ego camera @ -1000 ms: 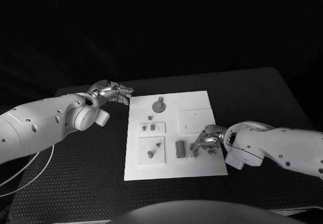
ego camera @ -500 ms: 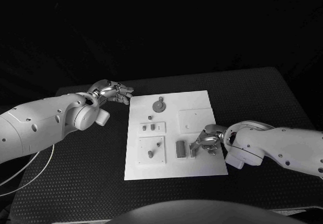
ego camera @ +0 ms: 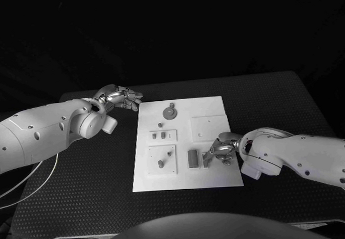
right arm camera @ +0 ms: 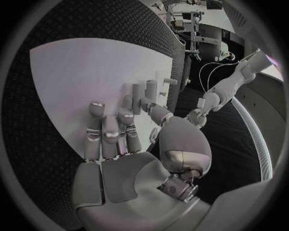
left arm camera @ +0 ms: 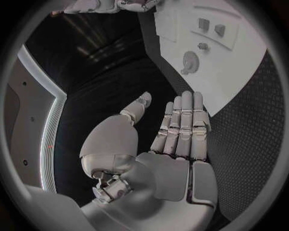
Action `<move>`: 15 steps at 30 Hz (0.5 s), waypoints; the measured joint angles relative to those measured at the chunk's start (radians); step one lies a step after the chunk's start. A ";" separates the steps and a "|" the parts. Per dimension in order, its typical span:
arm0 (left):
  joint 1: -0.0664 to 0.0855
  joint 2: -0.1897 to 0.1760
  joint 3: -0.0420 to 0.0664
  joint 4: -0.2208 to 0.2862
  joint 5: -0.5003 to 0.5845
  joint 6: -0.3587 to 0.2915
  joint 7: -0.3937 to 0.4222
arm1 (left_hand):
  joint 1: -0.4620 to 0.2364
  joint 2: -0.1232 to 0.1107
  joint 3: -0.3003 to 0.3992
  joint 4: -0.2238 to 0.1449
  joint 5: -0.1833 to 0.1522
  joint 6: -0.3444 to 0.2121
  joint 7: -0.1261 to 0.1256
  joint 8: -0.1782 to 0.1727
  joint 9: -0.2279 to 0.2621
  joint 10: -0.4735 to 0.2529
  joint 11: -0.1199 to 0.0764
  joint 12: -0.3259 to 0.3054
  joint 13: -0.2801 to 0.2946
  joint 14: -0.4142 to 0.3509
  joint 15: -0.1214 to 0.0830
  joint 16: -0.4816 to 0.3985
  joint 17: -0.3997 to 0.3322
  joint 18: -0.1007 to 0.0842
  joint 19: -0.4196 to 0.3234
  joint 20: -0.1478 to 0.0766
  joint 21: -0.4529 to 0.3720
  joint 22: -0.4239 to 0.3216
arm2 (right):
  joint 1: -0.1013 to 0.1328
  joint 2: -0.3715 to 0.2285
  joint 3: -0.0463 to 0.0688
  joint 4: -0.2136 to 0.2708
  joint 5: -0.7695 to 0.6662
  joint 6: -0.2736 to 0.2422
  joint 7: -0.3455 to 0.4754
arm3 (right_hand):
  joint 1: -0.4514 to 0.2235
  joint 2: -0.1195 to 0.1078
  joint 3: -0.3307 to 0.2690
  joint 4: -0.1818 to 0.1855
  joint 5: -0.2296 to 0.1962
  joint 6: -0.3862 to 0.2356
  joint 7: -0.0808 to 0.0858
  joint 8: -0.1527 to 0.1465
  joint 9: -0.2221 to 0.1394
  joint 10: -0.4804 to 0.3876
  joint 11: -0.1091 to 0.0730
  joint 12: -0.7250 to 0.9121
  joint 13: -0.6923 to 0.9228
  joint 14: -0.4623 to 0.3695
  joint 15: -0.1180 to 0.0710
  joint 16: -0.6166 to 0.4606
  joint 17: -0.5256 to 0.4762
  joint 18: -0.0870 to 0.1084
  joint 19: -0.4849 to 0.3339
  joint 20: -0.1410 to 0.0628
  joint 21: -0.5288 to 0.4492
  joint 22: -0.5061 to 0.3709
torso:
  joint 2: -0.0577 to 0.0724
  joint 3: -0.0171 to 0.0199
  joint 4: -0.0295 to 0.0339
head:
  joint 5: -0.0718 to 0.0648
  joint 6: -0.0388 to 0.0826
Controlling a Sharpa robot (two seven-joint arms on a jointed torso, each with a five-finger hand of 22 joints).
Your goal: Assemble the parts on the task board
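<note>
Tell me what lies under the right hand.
The right hand hangs over the task board, beside an oblong grey part. Its fingers hide whatever sits directly beneath.

left hand (left arm camera: pixel 175 144) open over black table (left arm camera: pixel 114 82), fingers straight, task board (left arm camera: pixel 241 72) beyond fingertips, parts (left arm camera: pixel 191 61) on it

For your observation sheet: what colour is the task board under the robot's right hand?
White; the task board shows best in the head view, against the black table.
</note>
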 measured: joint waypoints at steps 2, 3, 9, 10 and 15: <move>0.000 0.000 0.000 0.000 0.000 0.000 0.000 | 0.000 0.000 0.000 0.000 0.000 0.000 0.000 0.000 0.000 0.000 0.000 0.000 0.000 0.000 0.000 0.000 0.000 0.000 0.000 0.000 0.000 0.000 | 0.000 0.000 0.000 0.000 -0.001 0.002 0.000 | 0.005 0.005 -0.004 -0.011 0.000 0.000 0.000 0.000 0.000 0.000 0.000 0.000 0.000 0.000 0.000 0.000 0.000 0.000 0.000 0.000 0.000 0.000 | 0.000 0.0000 0.0000 | 0.000 0.000; 0.000 0.000 0.000 0.000 0.000 0.000 0.000 | 0.000 0.000 0.000 0.000 0.000 0.000 0.000 0.000 0.000 0.000 0.000 0.000 0.000 0.000 0.000 0.000 0.000 0.000 0.000 0.000 0.000 0.000 | 0.000 0.000 0.000 0.000 -0.001 0.003 0.001 | 0.005 0.005 -0.006 -0.014 0.000 0.000 0.000 0.000 0.000 0.000 0.000 0.000 0.000 0.000 0.000 0.000 0.000 0.000 0.000 0.000 0.000 0.000 | 0.000 0.0000 0.0000 | 0.000 0.000; 0.000 0.000 0.000 0.000 0.000 0.000 0.000 | 0.000 0.000 0.000 0.000 0.000 0.000 0.000 0.000 -0.001 0.000 0.000 0.000 0.000 0.000 0.000 0.000 0.000 0.000 0.000 0.000 0.000 0.000 | 0.000 0.000 0.000 -0.001 -0.004 0.008 0.004 | 0.016 0.016 -0.005 -0.026 0.000 0.000 0.000 0.000 0.000 0.000 0.000 0.000 0.000 -0.002 0.000 -0.004 0.000 -0.001 0.000 0.000 0.000 0.000 | 0.000 0.0000 0.0000 | 0.000 -0.002; 0.000 0.000 0.000 0.000 0.000 0.000 0.000 | 0.000 0.000 0.000 0.000 0.000 0.000 0.000 0.000 -0.001 0.000 0.000 0.000 0.000 0.000 0.000 0.000 0.000 0.000 0.000 0.000 0.000 0.000 | 0.000 0.000 0.000 -0.001 -0.005 0.009 0.005 | 0.020 0.020 -0.005 -0.032 0.000 -0.001 0.001 0.000 0.000 0.000 0.000 0.000 0.000 -0.003 0.000 -0.004 0.000 -0.001 0.000 0.000 0.000 0.000 | 0.000 -0.0001 0.0001 | 0.000 -0.002; 0.000 0.000 0.000 0.000 0.000 0.000 0.000 | 0.000 0.000 0.000 0.000 0.000 0.000 0.000 0.000 -0.001 0.000 0.000 0.000 0.000 0.000 0.000 0.000 0.000 0.000 0.000 0.000 0.000 0.000 | 0.000 0.000 0.000 -0.002 -0.011 0.011 0.008 | 0.036 0.036 -0.004 -0.054 0.000 -0.003 0.003 0.000 -0.001 -0.004 0.004 0.000 0.000 -0.003 0.000 -0.003 0.000 -0.002 0.002 0.002 0.000 0.000 | 0.000 -0.0005 0.0001 | 0.000 -0.002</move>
